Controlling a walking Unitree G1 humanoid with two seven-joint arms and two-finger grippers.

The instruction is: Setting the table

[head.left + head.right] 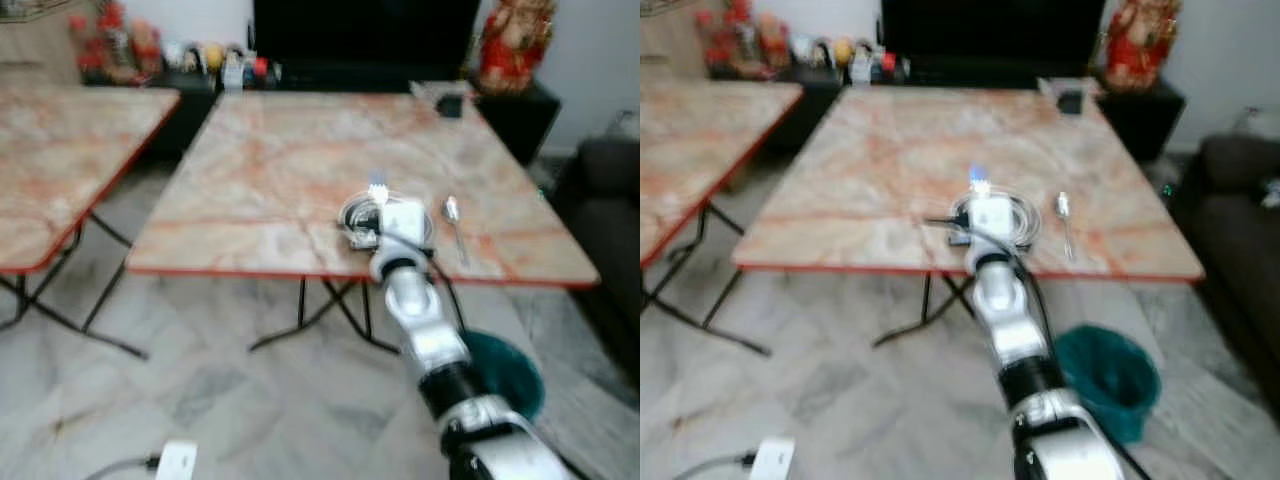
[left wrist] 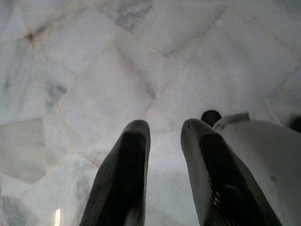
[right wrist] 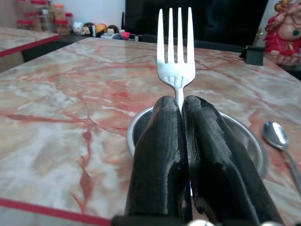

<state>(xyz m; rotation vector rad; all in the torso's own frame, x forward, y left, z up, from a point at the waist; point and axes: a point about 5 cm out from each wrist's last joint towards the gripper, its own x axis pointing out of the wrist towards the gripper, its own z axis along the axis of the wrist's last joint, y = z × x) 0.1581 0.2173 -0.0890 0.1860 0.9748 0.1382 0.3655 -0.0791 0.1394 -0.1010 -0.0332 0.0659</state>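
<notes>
My right gripper (image 3: 181,108) was clamped on the neck of a fork (image 3: 176,52), both black fingers (image 3: 160,155) pressed together around its handle, tines pointing away from me and upward. The gripper was positioned over the near edge of the marble-patterned table (image 1: 270,170), directly above a shallow steel bowl (image 3: 244,136). In the head views my right arm (image 1: 425,330) extended forward from the lower right, with the wrist unit sitting over that bowl (image 1: 1025,215) so that most of it was covered.

A spoon (image 1: 455,225) lay flat on the table just beside the bowl, on its right side, bowl end away from me, handle toward the table edge. The fork and the spoon were apart, not touching.

My left gripper (image 2: 164,136) hung over the pale marble floor (image 2: 94,70), its two fingers (image 2: 124,174) slightly apart with nothing between them.

Other items: a second table (image 1: 60,160) of the same pattern stood to the left. A teal bin (image 1: 1110,375) stood on the floor under the near right corner of the main table. A small dark object (image 1: 449,104) sat at the far right of the tabletop. A red-and-gold figurine (image 1: 515,45) stood beyond it, beside a dark screen (image 1: 365,35). A dark sofa (image 1: 1240,220) occupied the right edge.
</notes>
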